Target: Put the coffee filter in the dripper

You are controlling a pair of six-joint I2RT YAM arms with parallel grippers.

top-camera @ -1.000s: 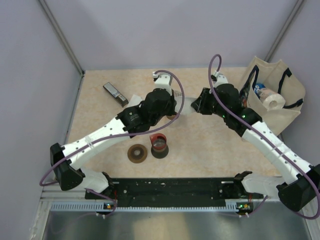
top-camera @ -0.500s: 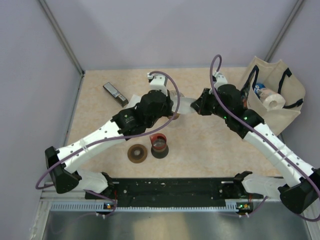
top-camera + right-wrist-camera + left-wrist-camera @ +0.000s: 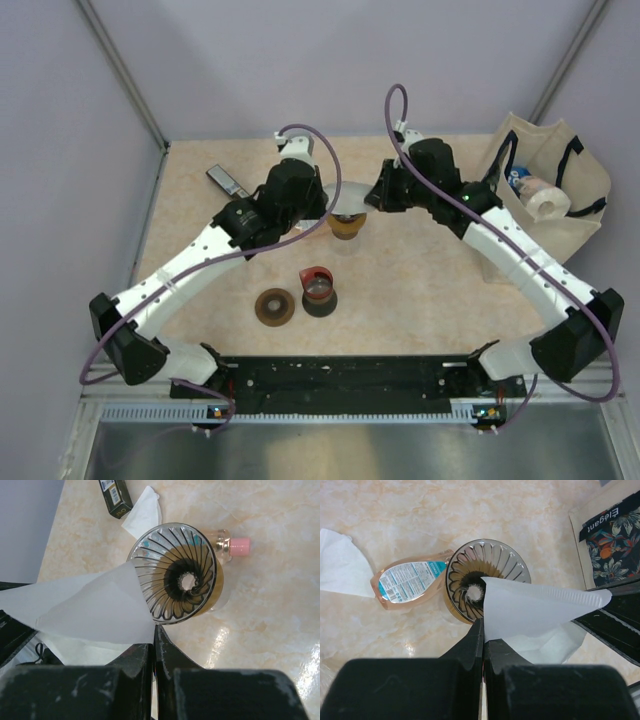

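A white paper coffee filter (image 3: 346, 199) hangs stretched between my two grippers, just above the amber ribbed dripper (image 3: 347, 226). My left gripper (image 3: 322, 203) is shut on one edge of it and my right gripper (image 3: 373, 199) is shut on the other. In the left wrist view the filter (image 3: 535, 607) spreads right from the shut gripper (image 3: 483, 631) and overlaps the right rim of the dripper (image 3: 480, 577). In the right wrist view the filter (image 3: 95, 612) spreads left from the shut gripper (image 3: 154, 630), beside the dripper (image 3: 177, 572).
A small bottle with a pink cap (image 3: 235, 546) lies against the dripper. A loose white paper (image 3: 145, 512) and a black box (image 3: 231, 187) lie at the back left. A red-rimmed black cup (image 3: 319, 291) and a brown disc (image 3: 274, 307) stand nearer. A canvas bag (image 3: 560, 195) stands at the right.
Both grippers have carried the filter toward the back left. The dripper, earlier hidden under the arms, now shows just below the filter.
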